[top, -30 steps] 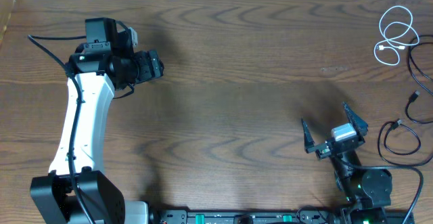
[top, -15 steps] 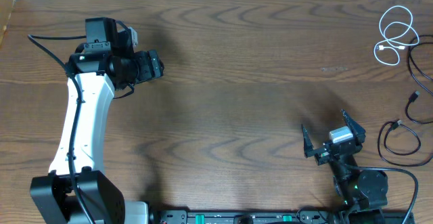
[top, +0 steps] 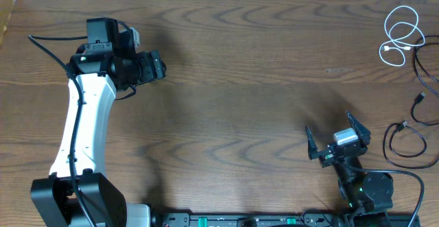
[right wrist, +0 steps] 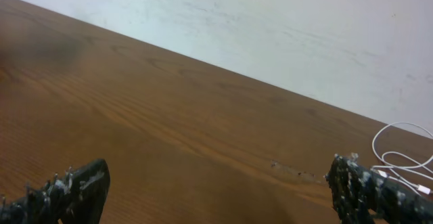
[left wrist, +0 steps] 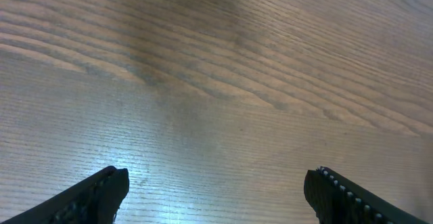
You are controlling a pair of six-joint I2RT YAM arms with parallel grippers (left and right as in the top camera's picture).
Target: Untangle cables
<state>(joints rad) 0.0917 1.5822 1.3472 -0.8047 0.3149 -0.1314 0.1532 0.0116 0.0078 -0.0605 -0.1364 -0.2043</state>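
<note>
A thin white cable [top: 400,35] lies looped at the far right of the table; it also shows at the right edge of the right wrist view [right wrist: 399,160]. One thin black cable [top: 425,76] runs down the right edge just below it. A second black cable [top: 405,141] forms a loop lower on the right. My right gripper [top: 332,132] [right wrist: 216,190] is open and empty, left of the lower black loop. My left gripper [top: 162,66] [left wrist: 216,190] is open and empty over bare wood at the far left, far from all cables.
The wooden table [top: 247,97] fills the view. A white wall [right wrist: 270,21] stands beyond its far edge. A small scuff mark [top: 338,70] lies on the wood left of the cables. The right arm's own thick black wire [top: 411,179] curves by its base.
My right gripper drew back toward the near edge in the first half second, then stayed still. The left arm and the cables have not moved.
</note>
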